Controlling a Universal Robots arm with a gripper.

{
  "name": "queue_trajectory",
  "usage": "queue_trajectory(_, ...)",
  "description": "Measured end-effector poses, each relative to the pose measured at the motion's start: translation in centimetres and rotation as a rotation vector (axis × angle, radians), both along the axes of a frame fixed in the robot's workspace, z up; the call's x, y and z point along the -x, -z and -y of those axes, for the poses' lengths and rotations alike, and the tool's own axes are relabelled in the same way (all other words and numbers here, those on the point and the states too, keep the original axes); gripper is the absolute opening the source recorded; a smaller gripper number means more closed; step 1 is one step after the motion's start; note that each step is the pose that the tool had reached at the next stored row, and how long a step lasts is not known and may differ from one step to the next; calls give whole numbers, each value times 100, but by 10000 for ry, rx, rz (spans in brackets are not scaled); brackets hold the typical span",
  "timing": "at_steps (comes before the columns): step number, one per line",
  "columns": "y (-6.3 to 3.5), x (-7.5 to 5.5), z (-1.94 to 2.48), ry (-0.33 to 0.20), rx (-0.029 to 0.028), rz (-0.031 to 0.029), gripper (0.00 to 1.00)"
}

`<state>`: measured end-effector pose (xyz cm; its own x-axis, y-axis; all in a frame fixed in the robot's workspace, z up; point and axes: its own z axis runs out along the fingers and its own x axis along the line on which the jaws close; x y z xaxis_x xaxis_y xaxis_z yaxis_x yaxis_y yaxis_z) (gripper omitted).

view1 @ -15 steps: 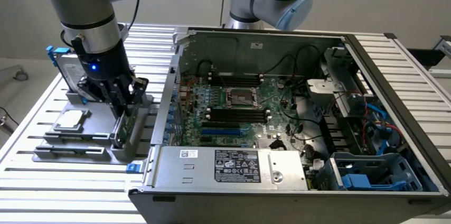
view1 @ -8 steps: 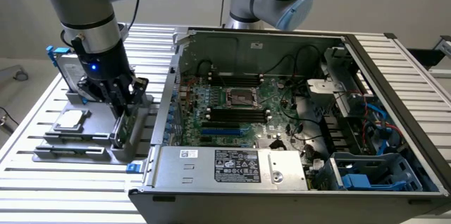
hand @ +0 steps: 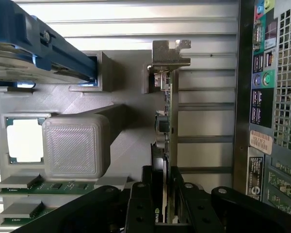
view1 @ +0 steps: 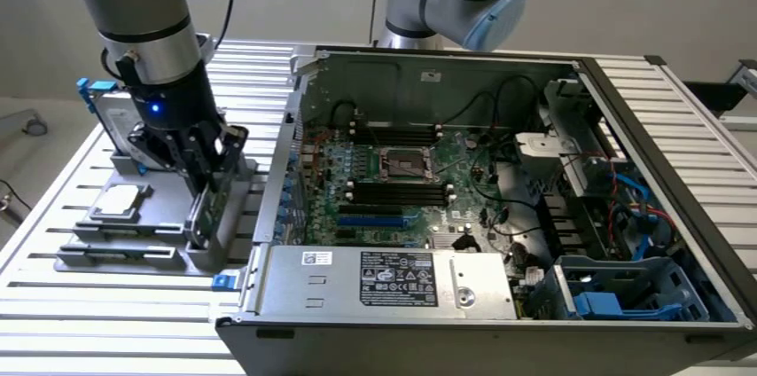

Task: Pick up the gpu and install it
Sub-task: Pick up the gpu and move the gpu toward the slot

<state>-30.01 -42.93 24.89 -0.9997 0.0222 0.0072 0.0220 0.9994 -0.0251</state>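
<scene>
The gpu (view1: 211, 213) (hand: 166, 104) stands on edge in a slot of the holder (view1: 142, 247) (hand: 121, 145), a matte grey printed block with fine ridged layers and rounded corners. The holder sits at the exterior view's left on the tabletop (view1: 106, 301) of ribbed aluminium slats, just beside the open case (view1: 662, 154). The card is thin and flat: a green board edge, a glossy black shroud on one face, and a bent silver bracket (hand: 169, 56) at its far end. The arm (view1: 148, 30) reaches straight down over it. The black, blocky jaws are partly closed and pinch the card between them near the middle of its length. A silver drive (view1: 113, 114) (hand: 19, 53) in a blue frame stands upright farther left in the holder.
</scene>
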Motion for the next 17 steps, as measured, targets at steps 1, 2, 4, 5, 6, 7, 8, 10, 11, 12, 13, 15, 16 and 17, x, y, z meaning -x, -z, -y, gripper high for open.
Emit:
queue_trajectory(1,-9,0,0,0,0,2,26)
queue_trajectory(2,-18,0,0,0,0,5,26)
queue_trajectory(4,-36,0,0,0,-1,10,26)
queue_trajectory(5,-47,0,0,0,-3,12,26)
queue_trajectory(6,-61,0,0,0,-4,14,26)
queue_trajectory(7,-77,0,0,0,-5,16,26)
queue_trajectory(8,-94,0,0,0,-5,18,26)
queue_trajectory(10,-139,0,0,0,-5,20,26)
queue_trajectory(11,-170,0,0,0,-6,20,26)
queue_trajectory(12,-207,0,0,0,-6,21,26)
queue_trajectory(13,-249,0,0,1,-6,20,26)
queue_trajectory(15,-342,0,0,1,-7,21,26)
queue_trajectory(16,-388,0,0,1,-6,20,26)
queue_trajectory(17,-432,0,0,1,-7,21,26)
